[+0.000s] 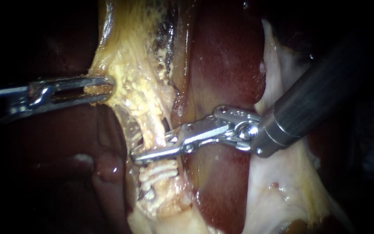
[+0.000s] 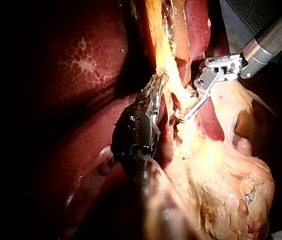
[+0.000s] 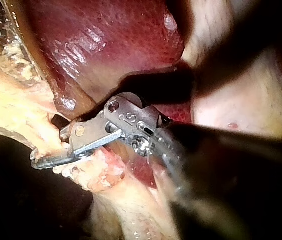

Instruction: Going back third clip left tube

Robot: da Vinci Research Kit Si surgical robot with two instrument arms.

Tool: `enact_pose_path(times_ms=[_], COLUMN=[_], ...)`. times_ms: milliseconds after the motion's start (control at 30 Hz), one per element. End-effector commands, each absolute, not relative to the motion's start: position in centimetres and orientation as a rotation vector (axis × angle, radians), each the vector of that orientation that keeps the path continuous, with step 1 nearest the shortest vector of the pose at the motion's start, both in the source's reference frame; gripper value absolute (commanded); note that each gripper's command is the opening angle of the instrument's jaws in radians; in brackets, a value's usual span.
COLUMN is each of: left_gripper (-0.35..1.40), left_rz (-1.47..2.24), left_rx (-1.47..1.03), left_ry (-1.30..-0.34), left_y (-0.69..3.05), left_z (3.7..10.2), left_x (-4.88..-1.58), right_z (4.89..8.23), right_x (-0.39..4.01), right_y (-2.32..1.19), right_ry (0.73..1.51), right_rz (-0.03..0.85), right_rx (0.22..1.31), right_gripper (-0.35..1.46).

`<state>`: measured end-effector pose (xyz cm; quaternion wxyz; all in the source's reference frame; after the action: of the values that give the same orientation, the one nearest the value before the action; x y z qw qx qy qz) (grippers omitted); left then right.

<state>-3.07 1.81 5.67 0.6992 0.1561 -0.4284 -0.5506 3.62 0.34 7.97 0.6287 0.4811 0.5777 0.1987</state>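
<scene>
My left instrument (image 1: pixel 102 89) comes in from the left with its slotted jaws shut on the edge of the yellow fatty tissue (image 1: pixel 130 65), holding it taut. My right instrument (image 1: pixel 141 156) reaches in from the upper right. Its long thin jaws stand a little apart, lying across the left tube (image 1: pixel 150 136), just above the pale ridged clips (image 1: pixel 159 171) on that tube. In the left wrist view my left instrument (image 2: pixel 156 89) grips the yellow strand, with the right instrument (image 2: pixel 187 114) beside it. The right wrist view shows the right instrument's (image 3: pixel 43 161) jaws against yellow tissue.
Dark red liver (image 1: pixel 226 56) lies behind and to the right of the tube. A pale membrane (image 1: pixel 278 182) hangs under the right instrument's shaft (image 1: pixel 317 95). A lumpy yellow mass (image 2: pixel 231 190) lies beyond the clips. More dark liver (image 1: pixel 44 164) fills the lower left.
</scene>
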Motion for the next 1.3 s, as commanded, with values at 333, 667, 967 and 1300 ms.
enact_pose_path(times_ms=[333,667,967,1300], left_gripper=[-0.35,-0.35,-0.35,-0.35], left_rz=[-1.226,-1.226,-1.226,-1.227], left_rx=[0.349,0.349,0.349,0.347], left_ry=[-0.955,-0.955,-0.955,-0.955], left_y=[1.81,1.8,1.8,1.8], left_z=[5.66,5.66,5.66,5.66], left_x=[-3.05,-3.05,-3.04,-3.03], right_z=[7.97,7.92,7.84,7.53], right_x=[3.61,3.37,2.95,2.4], right_y=[0.33,0.3,0.32,0.6], right_ry=[1.321,1.415,1.459,1.471], right_rz=[0.449,0.283,0.152,0.119], right_rx=[1.002,0.724,0.618,0.517], right_gripper=[0.43,0.6,0.6,0.6])
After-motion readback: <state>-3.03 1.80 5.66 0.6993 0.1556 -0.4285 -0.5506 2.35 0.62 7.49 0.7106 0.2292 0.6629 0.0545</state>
